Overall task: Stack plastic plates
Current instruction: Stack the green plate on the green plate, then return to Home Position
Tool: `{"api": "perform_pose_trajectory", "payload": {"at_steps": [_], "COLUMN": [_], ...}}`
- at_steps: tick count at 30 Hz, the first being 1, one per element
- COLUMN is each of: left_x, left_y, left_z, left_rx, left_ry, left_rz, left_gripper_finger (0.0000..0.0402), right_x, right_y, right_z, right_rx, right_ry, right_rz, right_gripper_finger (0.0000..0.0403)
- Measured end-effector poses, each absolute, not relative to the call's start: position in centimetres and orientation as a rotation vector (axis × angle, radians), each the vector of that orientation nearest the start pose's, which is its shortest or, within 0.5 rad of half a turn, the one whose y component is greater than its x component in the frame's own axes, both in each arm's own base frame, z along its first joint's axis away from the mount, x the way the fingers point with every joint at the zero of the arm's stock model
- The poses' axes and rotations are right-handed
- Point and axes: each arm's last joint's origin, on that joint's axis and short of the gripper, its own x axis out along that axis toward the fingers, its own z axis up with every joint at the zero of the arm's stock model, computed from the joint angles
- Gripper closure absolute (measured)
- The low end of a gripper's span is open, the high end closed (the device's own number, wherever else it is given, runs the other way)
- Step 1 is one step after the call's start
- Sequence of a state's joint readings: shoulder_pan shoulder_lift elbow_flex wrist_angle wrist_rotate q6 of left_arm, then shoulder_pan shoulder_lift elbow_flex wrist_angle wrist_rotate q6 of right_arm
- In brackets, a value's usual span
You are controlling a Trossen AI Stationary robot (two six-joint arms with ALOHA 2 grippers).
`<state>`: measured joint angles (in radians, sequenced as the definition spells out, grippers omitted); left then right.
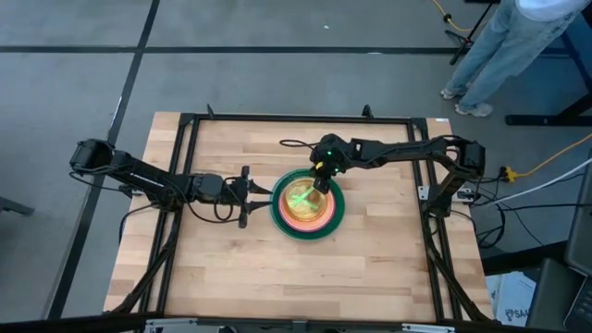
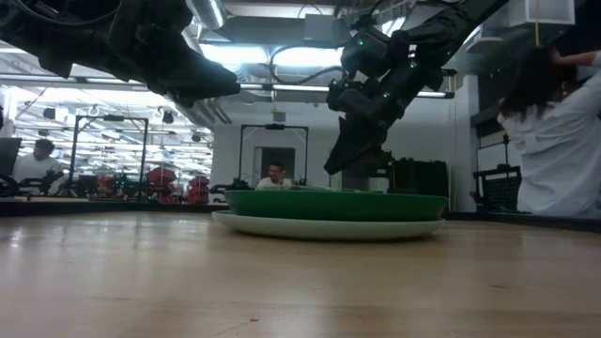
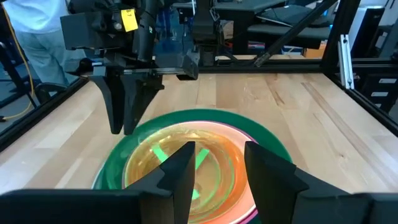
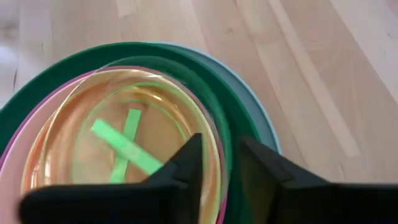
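Note:
Several plastic plates are stacked (image 1: 308, 205) at the table's middle. A light blue plate (image 2: 329, 226) is at the bottom and a dark green one (image 2: 334, 204) lies on it. Above these come magenta and peach rims (image 4: 12, 168), then a translucent orange plate (image 4: 124, 143) with crossed lime green strips showing through. My right gripper (image 4: 222, 146) hangs just above the stack's far rim, open by a narrow gap, with nothing between its fingers. My left gripper (image 3: 219, 152) waits open at the stack's left side, clear of it.
A black metal frame (image 1: 305, 117) borders the wooden table. Bare wood (image 1: 296, 277) lies on the near side of the stack. A person (image 1: 499, 55) stands beyond the table's far right corner, and other people show in the room behind.

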<state>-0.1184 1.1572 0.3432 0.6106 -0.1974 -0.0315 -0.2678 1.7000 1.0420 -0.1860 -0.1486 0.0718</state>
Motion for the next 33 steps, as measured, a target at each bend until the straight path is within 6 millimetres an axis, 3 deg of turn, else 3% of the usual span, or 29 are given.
{"api": "perform_pose_trajectory", "payload": {"at_steps": [6, 11, 20, 25, 29, 33], "left_x": [21.9, 21.8, 21.3, 20.3, 19.2, 17.7], "left_y": [-1.9, -1.8, -1.6, -1.4, -1.2, -1.0], "left_z": [18.9, 19.3, 19.4, 20.5, 21.1, 21.2], "left_rx": [0.008, 0.010, 0.014, 0.010, 0.017, 0.012], "left_ry": [0.201, 0.176, 0.203, 0.182, 0.200, 0.173], "left_rz": [0.088, 0.091, 0.097, 0.093, 0.129, 0.132], "left_gripper_finger": [0.0269, 0.0269, 0.0269, 0.0269, 0.0269, 0.0269], "right_x": [33.8, 33.3, 31.8, 30.6, 29.0, 27.5], "right_y": [-8.8, -8.6, -8.2, -7.9, -7.4, -7.0], "right_z": [19.1, 20.2, 24.0, 25.8, 25.7, 24.1], "right_rx": [0.236, 0.202, 0.092, 0.040, 0.031, 0.052], "right_ry": [0.820, 0.806, 0.696, 0.652, 0.638, 0.591], "right_rz": [-0.139, -0.095, -0.064, -0.046, -0.044, -0.056], "right_gripper_finger": [0.0244, 0.0211, 0.0220, 0.0233, 0.0243, 0.0261]}}
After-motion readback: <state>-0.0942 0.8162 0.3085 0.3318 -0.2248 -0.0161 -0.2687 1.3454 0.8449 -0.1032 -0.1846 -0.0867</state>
